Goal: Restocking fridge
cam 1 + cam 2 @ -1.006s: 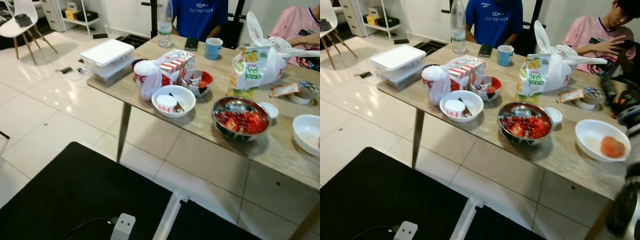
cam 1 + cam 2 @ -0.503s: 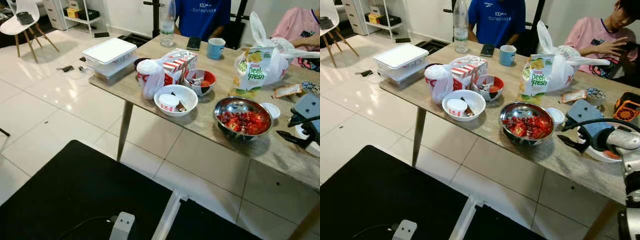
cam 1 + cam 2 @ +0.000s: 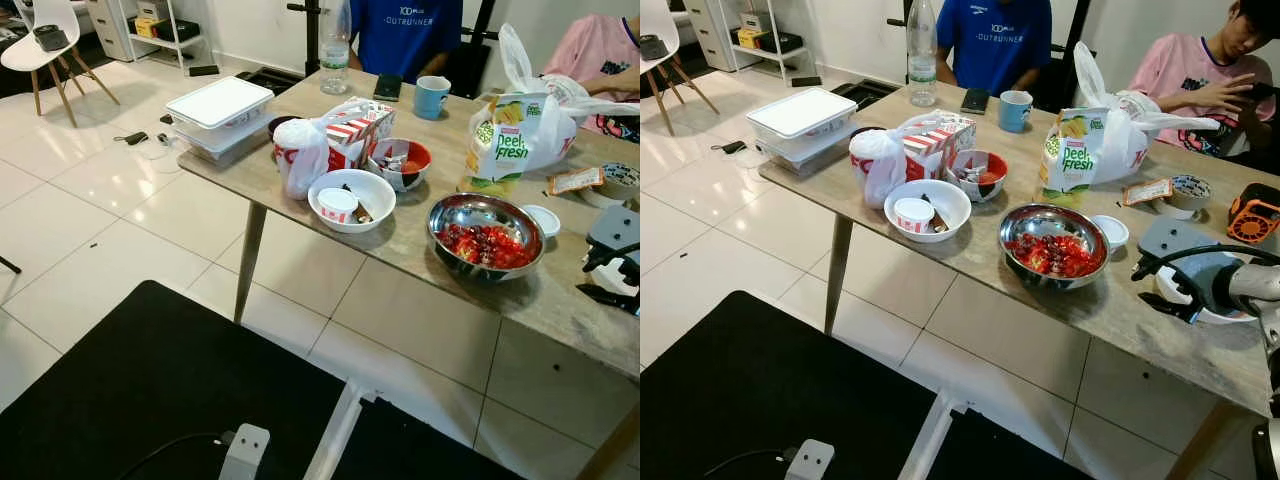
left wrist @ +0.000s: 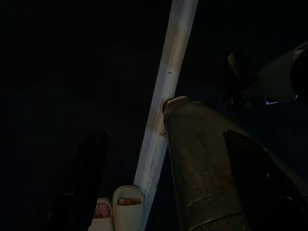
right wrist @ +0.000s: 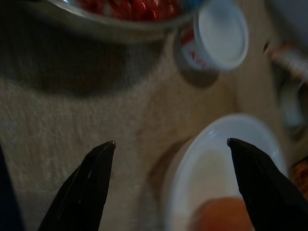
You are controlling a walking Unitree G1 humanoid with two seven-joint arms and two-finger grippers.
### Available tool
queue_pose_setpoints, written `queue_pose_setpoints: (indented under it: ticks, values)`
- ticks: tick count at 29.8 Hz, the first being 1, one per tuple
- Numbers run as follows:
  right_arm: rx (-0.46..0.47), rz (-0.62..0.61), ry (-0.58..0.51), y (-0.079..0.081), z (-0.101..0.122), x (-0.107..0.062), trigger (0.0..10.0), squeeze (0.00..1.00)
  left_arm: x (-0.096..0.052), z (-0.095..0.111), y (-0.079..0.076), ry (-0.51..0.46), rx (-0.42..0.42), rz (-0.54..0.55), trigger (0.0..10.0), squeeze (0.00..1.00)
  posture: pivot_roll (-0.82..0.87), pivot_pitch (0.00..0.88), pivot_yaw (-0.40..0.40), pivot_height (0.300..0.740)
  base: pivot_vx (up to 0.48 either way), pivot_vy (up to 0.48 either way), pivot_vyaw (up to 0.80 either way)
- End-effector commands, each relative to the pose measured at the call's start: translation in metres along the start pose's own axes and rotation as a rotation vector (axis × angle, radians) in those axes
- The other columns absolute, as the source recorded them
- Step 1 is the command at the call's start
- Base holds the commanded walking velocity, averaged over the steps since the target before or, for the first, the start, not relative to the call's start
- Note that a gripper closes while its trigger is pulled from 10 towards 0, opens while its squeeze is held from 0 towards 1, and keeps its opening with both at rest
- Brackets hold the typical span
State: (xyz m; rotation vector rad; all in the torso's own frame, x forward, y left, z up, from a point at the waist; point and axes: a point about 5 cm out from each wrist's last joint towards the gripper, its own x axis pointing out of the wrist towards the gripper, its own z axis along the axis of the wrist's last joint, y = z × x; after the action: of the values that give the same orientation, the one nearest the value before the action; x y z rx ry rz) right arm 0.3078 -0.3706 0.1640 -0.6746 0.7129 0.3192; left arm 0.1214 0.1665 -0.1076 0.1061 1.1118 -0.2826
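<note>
My right claw (image 3: pixel 1160 285): fingers spread, over bench (image 3: pixel 1110 310) edge | white bowl (image 5: pixel 216 168) holding orange fruit (image 5: pixel 216 216) just beyond fingertips | steel bowl (image 3: pixel 1055 245) beside | left claw: cannot tell.

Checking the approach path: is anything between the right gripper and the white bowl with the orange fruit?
Nothing visible. The right gripper, fingers spread, hovers just over the white bowl; the small lidded cup and steel bowl sit off to the side.
</note>
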Motion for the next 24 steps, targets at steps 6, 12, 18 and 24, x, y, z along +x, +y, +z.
queue_pose_setpoints:
  ticks: [6, 12, 18, 24]
  values:
    - [0.094, -0.049, 0.027, 0.0, -0.005, 0.005, 10.0, 0.0, -0.003, -0.037, -0.025, 0.143, -0.039, -0.07, 10.0, 0.0, -0.06, 0.041, -0.07, 0.74, 0.0, 0.0, 0.0]
    - [0.23, -0.056, -0.027, 0.004, 0.001, 0.012, 10.0, 0.0, -0.004, -0.04, -0.024, 0.151, -0.042, -0.067, 10.0, 0.0, -0.06, 0.041, -0.07, 0.74, 0.0, 0.0, 0.0]
    - [0.366, -0.032, 0.001, 0.009, -0.003, 0.016, 10.0, 0.0, -0.006, -0.044, -0.023, 0.158, -0.048, -0.064, 10.0, 0.0, -0.05, 0.045, -0.07, 0.74, 0.0, 0.0, 0.0]
    - [0.386, -0.001, -0.006, 0.011, -0.003, 0.016, 10.0, 0.0, -0.006, -0.045, -0.023, 0.16, -0.049, -0.063, 10.0, 0.0, -0.05, 0.046, -0.072, 0.74, 0.0, 0.0, 0.0]
